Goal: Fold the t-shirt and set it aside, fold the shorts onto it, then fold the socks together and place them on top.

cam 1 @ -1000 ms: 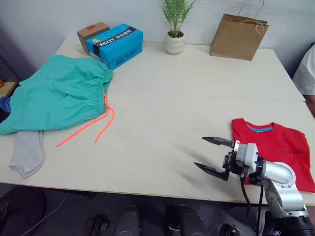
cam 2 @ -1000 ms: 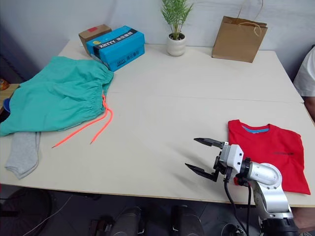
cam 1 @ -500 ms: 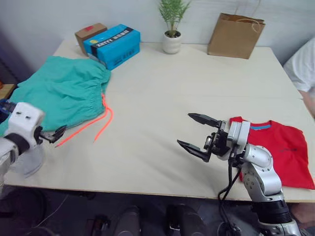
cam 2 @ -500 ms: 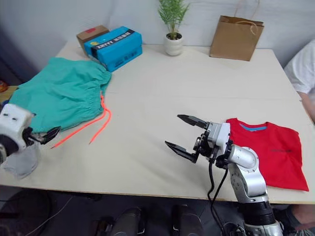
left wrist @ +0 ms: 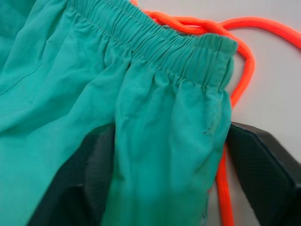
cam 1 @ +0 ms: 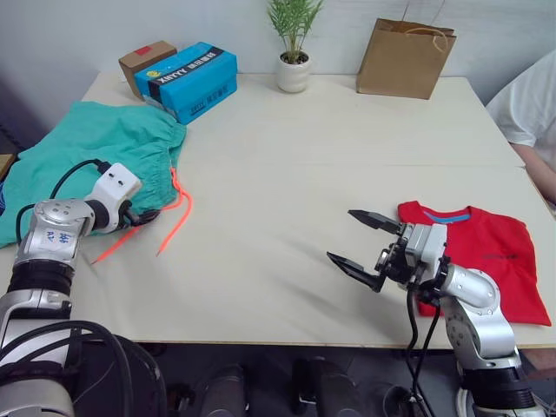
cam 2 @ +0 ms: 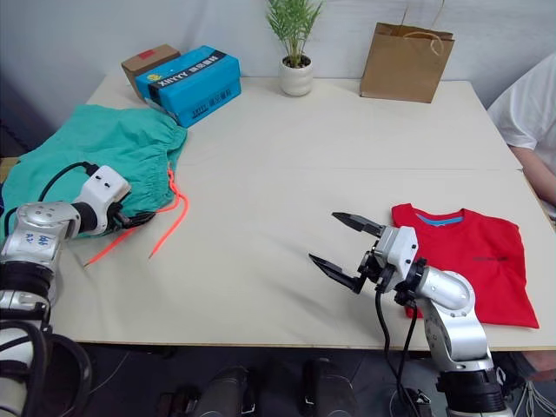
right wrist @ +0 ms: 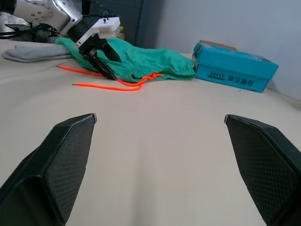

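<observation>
Beige table (cam 1: pixel 287 165), shorts (cam 1: pixel 95 161) waistband and drawstring (cam 1: pixel 174 204) facing centre

The shorts (cam 1: pixel 82 161) ran off the left edge, so their far-left part was cut. A person (cam 1: pixel 526 104) at the right edge was mostly cropped. The shirt's (cam 1: pixel 486 261) chest print was too small to read.
</observation>
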`<state>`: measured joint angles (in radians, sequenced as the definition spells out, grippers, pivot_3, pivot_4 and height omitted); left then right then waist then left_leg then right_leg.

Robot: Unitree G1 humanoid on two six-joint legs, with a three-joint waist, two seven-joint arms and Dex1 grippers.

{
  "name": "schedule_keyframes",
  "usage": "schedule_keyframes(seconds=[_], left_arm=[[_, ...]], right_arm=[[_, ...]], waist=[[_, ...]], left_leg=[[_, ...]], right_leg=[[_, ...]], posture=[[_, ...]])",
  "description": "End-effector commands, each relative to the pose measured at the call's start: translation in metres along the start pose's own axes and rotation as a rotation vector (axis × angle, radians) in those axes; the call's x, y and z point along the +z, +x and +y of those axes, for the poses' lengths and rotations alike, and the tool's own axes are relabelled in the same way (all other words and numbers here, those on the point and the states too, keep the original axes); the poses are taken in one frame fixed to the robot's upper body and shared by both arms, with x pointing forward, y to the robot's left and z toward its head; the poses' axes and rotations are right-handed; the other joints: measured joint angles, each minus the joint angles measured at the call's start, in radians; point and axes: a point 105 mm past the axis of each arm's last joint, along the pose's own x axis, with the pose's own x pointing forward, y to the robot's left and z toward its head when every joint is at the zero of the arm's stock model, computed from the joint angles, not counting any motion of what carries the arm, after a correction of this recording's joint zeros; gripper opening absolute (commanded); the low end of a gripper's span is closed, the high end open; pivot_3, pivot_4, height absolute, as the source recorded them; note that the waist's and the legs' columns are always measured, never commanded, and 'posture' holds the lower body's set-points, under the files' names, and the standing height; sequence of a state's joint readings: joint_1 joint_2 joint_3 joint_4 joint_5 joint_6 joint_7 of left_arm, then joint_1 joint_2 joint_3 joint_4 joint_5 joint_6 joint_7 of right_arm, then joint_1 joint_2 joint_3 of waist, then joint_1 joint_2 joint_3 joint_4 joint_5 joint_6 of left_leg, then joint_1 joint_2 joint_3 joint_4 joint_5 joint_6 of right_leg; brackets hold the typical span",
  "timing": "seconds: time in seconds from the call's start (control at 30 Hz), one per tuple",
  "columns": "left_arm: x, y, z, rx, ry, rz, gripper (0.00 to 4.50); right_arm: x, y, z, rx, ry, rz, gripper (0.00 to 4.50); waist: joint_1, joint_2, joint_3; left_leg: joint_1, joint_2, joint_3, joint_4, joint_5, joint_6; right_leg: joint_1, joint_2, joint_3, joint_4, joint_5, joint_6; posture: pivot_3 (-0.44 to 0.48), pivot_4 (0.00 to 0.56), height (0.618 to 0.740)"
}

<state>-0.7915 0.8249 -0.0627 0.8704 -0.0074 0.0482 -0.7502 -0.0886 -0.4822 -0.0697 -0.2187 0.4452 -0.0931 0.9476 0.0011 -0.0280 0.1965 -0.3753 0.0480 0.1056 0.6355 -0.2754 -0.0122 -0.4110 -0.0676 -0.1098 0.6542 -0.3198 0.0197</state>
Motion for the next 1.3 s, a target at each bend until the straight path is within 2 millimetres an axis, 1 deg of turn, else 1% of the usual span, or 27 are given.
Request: schedule_keyframes(seconds=[0.03,0.07,0.13,0.27,0.3,0.37,0.4,0.5,0.57,0.6,0.63,0.67,0.73,0.77,0.87,0.93,0.97,1.03,1.1,1.13,1.2,1.23,1.3], left_arm=[[0.043,-0.001,0.001,-0.078,0.134,-0.148,2.23],[0.051,-0.001,-0.002,-0.106,0.172,-0.170,1.94],[0.072,0.001,-0.010,-0.167,0.247,-0.229,1.20],[0.117,0.005,-0.037,-0.305,0.401,-0.371,0.01],[0.126,0.006,-0.043,-0.332,0.417,-0.401,0.01],[0.145,0.008,-0.062,-0.413,0.456,-0.468,0.01],[0.152,0.008,-0.076,-0.471,0.469,-0.496,0.01],[0.162,0.011,-0.119,-0.624,0.468,-0.567,0.01],[0.160,0.013,-0.143,-0.685,0.470,-0.574,0.01],[0.153,0.016,-0.150,-0.688,0.488,-0.548,0.01],[0.146,0.019,-0.152,-0.659,0.509,-0.529,0.01],[0.140,0.020,-0.150,-0.624,0.493,-0.520,0.01],[0.134,0.019,-0.137,-0.544,0.384,-0.511,0.01],[0.126,0.017,-0.126,-0.492,0.322,-0.495,0.18],[0.090,0.003,-0.091,-0.319,0.238,-0.398,0.89],[0.068,-0.011,-0.066,-0.192,0.195,-0.339,1.54],[0.059,-0.018,-0.057,-0.144,0.185,-0.308,1.88],[0.036,-0.038,-0.031,-0.015,0.151,-0.233,2.50],[0.021,-0.050,-0.019,0.037,0.126,-0.182,3.16],[0.016,-0.052,-0.017,0.039,0.115,-0.169,3.46],[0.010,-0.049,-0.017,0.016,0.032,-0.169,4.16],[0.007,-0.041,-0.016,0.017,0.034,-0.156,4.48],[0.003,-0.028,-0.013,0.022,0.039,-0.125,4.48]], right_arm=[[0.014,-0.010,0.002,-0.040,-0.071,-0.004,4.50],[0.013,-0.012,0.003,-0.045,-0.071,0.006,4.50],[0.013,-0.017,0.005,-0.055,-0.071,0.023,4.50],[0.013,-0.026,0.004,-0.058,-0.082,0.057,4.50],[0.014,-0.027,0.003,-0.059,-0.086,0.060,4.50],[0.016,-0.029,-0.001,-0.064,-0.101,0.068,4.50],[0.016,-0.030,-0.003,-0.063,-0.115,0.076,4.50],[0.017,-0.037,-0.009,-0.057,-0.143,0.104,4.50],[0.017,-0.040,-0.012,-0.063,-0.147,0.115,4.50],[0.017,-0.040,-0.012,-0.062,-0.149,0.118,4.50],[0.018,-0.041,-0.012,-0.061,-0.147,0.119,4.50],[0.018,-0.041,-0.011,-0.062,-0.146,0.120,4.50],[0.018,-0.041,-0.010,-0.064,-0.146,0.122,4.50],[0.019,-0.041,-0.009,-0.063,-0.147,0.119,4.50],[0.025,-0.034,-0.006,-0.046,-0.135,0.082,4.50],[0.028,-0.027,-0.002,-0.017,-0.128,0.058,4.50],[0.029,-0.024,0.000,-0.007,-0.126,0.048,4.50],[0.033,-0.015,0.003,0.016,-0.121,0.017,4.50],[0.036,-0.008,0.005,0.032,-0.118,-0.003,4.50],[0.036,-0.006,0.006,0.037,-0.116,-0.008,4.50],[0.036,-0.002,0.006,0.047,-0.111,-0.016,4.50],[0.036,0.000,0.007,0.053,-0.106,-0.018,4.50],[0.035,0.004,0.007,0.063,-0.102,-0.019,4.50]], waist=[[0.000,-0.001,0.000],[0.001,-0.003,0.001],[0.001,-0.004,0.000],[0.001,-0.004,0.000],[0.001,-0.004,0.000],[-0.003,-0.005,0.000],[-0.003,-0.005,0.000],[-0.003,-0.005,0.000],[-0.004,-0.005,0.000],[-0.006,-0.005,0.000],[-0.007,-0.005,0.000],[-0.010,-0.005,0.000],[-0.012,-0.005,0.000],[-0.012,-0.005,0.000],[-0.021,-0.005,0.000],[-0.028,-0.005,0.000],[-0.028,-0.005,0.000],[-0.027,-0.005,0.000],[-0.027,-0.005,0.000],[-0.024,-0.005,0.000],[-0.006,-0.005,0.000],[0.001,-0.005,0.000],[0.016,-0.005,0.000]], left_leg=[[0.000,0.000,0.000,0.000,0.000,0.000],[0.000,0.000,0.000,0.001,0.000,-0.001],[0.000,0.000,0.000,0.001,0.001,-0.001],[0.001,-0.001,0.002,0.002,0.002,-0.004],[0.001,-0.001,0.002,0.002,0.002,-0.004],[0.001,0.000,0.003,0.003,0.002,-0.004],[0.001,0.000,0.002,0.003,0.002,-0.004],[0.001,0.001,0.003,0.004,0.003,-0.005],[0.001,0.001,0.003,0.006,0.003,-0.005],[0.001,0.002,0.004,0.007,0.003,-0.005],[0.001,0.002,0.004,0.008,0.002,-0.005],[0.002,0.003,0.005,0.008,0.002,-0.005],[0.003,0.004,0.006,0.009,0.002,-0.004],[0.003,0.004,0.005,0.009,0.001,-0.003],[0.003,0.005,0.005,0.008,0.000,-0.002],[0.004,0.006,0.005,0.008,-0.001,-0.002],[0.004,0.007,0.005,0.008,-0.001,-0.002],[0.004,0.007,0.005,0.008,-0.002,-0.002],[0.004,0.007,0.005,0.008,-0.004,-0.002],[0.004,0.007,0.005,0.008,-0.004,-0.002],[0.003,0.007,0.004,0.009,-0.005,-0.001],[0.003,0.007,0.004,0.010,-0.006,0.000],[0.003,0.006,0.004,0.011,-0.006,0.001]], right_leg=[[0.000,0.000,0.000,0.001,0.000,0.000],[0.000,0.000,0.000,0.001,0.000,0.000],[0.000,0.000,0.000,0.001,0.000,0.000],[0.000,0.000,0.001,0.001,0.000,0.000],[0.000,0.000,0.001,0.001,0.000,0.000],[0.000,0.000,0.002,0.001,0.000,0.000],[0.000,0.001,0.002,0.002,0.000,0.000],[0.000,0.002,0.003,0.003,0.000,0.000],[0.000,0.003,0.004,0.003,0.000,0.000],[0.000,0.004,0.005,0.003,0.000,0.000],[0.000,0.004,0.006,0.004,0.000,0.000],[0.000,0.005,0.007,0.004,0.000,0.000],[0.000,0.006,0.008,0.006,0.000,0.000],[0.000,0.006,0.008,0.006,0.000,0.000],[0.000,0.006,0.008,0.006,0.000,0.000],[0.000,0.006,0.008,0.006,0.000,0.000],[0.000,0.006,0.008,0.006,0.000,0.000],[0.000,0.006,0.008,0.006,0.000,-0.001],[0.000,0.006,0.008,0.005,0.000,-0.001],[0.000,0.006,0.008,0.005,-0.001,-0.001],[0.001,0.005,0.007,0.005,-0.001,-0.001],[0.001,0.005,0.007,0.005,-0.001,-0.001],[0.001,0.005,0.007,0.005,0.000,-0.001]], posture=[[0.000,0.150,0.740],[0.000,0.150,0.740],[0.000,0.150,0.740],[0.000,0.150,0.740],[0.000,0.150,0.740],[0.000,0.150,0.740],[0.000,0.150,0.740],[0.000,0.150,0.740],[0.000,0.150,0.740],[0.000,0.150,0.740],[0.000,0.150,0.740],[0.000,0.150,0.740],[0.000,0.150,0.740],[0.000,0.150,0.740],[0.000,0.150,0.740],[0.000,0.150,0.740],[0.000,0.150,0.740],[0.000,0.150,0.740],[0.000,0.150,0.740],[0.000,0.150,0.740],[0.000,0.150,0.740],[0.000,0.150,0.740],[0.000,0.150,0.740]])
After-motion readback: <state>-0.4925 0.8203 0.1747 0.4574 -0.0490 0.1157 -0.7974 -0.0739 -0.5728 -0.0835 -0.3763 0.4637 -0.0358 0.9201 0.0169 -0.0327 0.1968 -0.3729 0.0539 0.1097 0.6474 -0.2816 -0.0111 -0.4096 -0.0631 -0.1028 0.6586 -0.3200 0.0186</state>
